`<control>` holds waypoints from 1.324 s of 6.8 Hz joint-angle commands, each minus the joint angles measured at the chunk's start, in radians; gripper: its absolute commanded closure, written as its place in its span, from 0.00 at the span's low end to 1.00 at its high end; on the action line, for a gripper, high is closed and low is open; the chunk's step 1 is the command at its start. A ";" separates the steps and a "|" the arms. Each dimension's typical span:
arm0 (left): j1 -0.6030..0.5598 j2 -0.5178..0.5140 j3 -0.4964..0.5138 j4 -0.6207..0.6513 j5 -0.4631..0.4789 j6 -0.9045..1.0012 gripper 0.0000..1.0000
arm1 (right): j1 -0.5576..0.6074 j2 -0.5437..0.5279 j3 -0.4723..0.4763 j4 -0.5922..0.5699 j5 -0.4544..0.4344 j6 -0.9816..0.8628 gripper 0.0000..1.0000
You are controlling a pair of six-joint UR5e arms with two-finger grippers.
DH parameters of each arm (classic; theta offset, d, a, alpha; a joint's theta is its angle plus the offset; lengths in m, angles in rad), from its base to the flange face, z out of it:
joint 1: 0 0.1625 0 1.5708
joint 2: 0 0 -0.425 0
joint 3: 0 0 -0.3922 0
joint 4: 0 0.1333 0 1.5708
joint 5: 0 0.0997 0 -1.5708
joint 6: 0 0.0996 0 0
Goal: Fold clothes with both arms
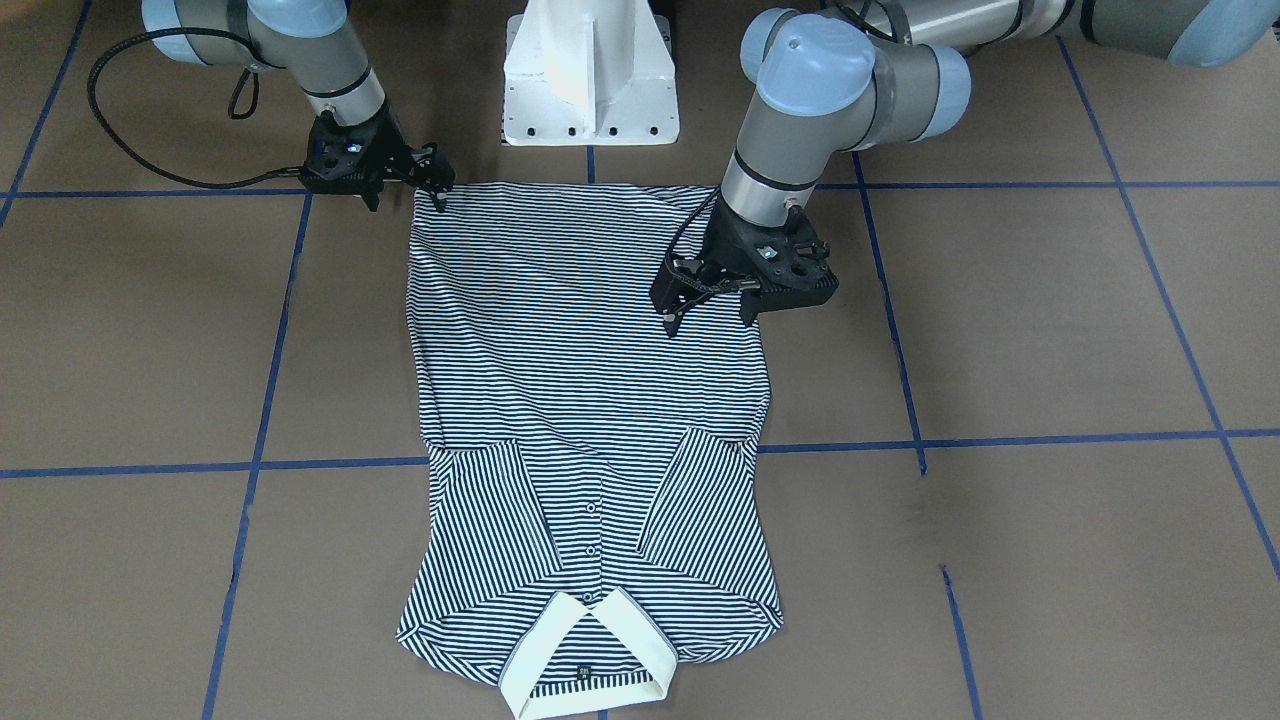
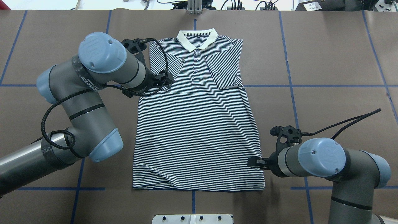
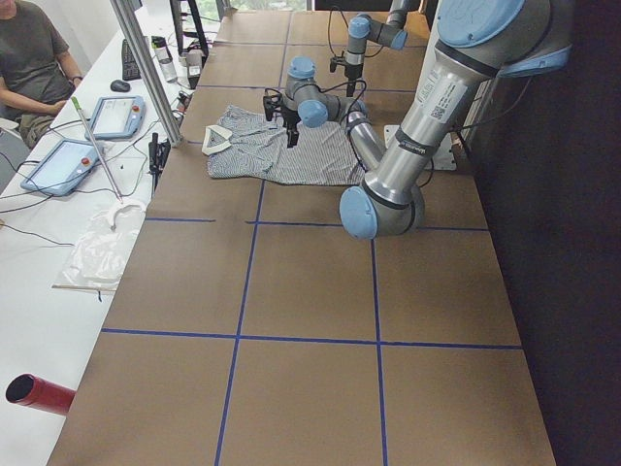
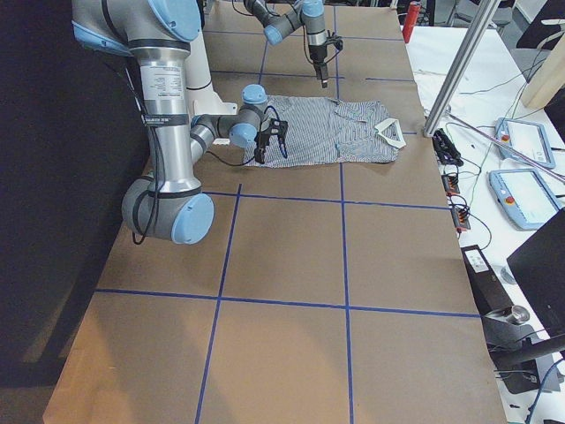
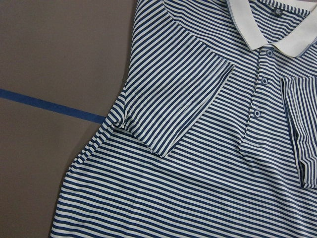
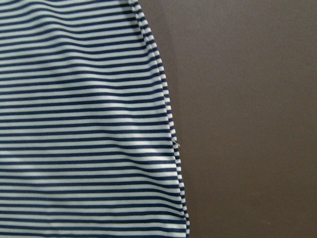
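Collar (image 1: 640, 650): cream, nearer the left claw.
Polo shirt (image 1: 580, 350): flat, sleeves (image 1: 500, 520) folded in.
Left gripper (image 1: 709, 322): jaws apart, over shirt's side edge.
Right gripper (image 1: 440, 195): hem corner; jaws open, no grip.

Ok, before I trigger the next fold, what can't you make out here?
Right gripper: its jaws from above. In the overhead view the right arm covers them, but the front view shows them open.
Left gripper: its exact height over the cloth. In the overhead view the left arm hides it.
Both wrist views: no jaws in frame.
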 commanded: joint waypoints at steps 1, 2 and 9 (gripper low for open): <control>0.001 0.004 -0.019 0.001 0.000 0.000 0.00 | -0.043 -0.007 -0.009 0.000 -0.006 0.016 0.00; 0.001 0.004 -0.017 0.001 0.000 0.000 0.00 | -0.063 0.001 -0.009 0.000 -0.015 0.039 0.00; 0.001 0.001 -0.017 -0.002 -0.001 0.005 0.00 | -0.111 0.004 -0.024 -0.011 -0.040 0.047 0.68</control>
